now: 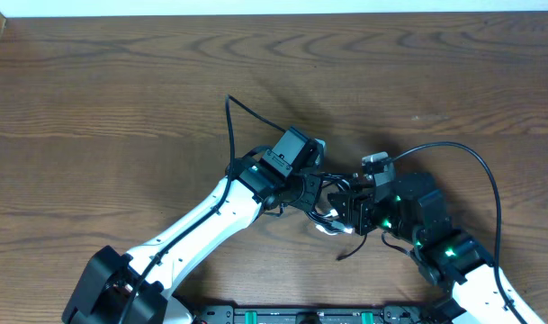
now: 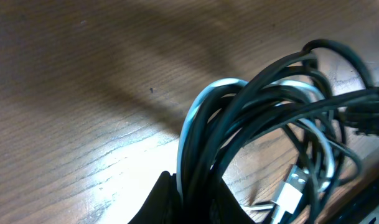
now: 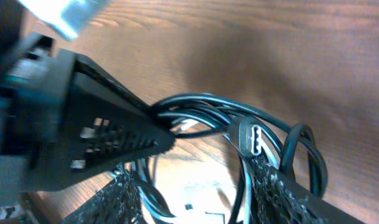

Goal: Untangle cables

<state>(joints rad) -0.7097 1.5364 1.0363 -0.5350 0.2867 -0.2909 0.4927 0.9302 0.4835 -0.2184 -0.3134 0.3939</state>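
I see the left end effector [image 1: 318, 191] clamped tight on the cables [image 2: 239, 118], a bunch of black loops with one white cord [image 2: 188, 124] pinched in among them. The bundle sits near the middle of the bench [image 1: 121, 90], a little toward 5 o'clock, between the two arms. My right end effector [image 3: 195, 199] comes in from the bundle's 4 o'clock side with its jaws apart; the loops pass between them, ungripped. A black plug [image 3: 251, 138] shows just above its right finger.
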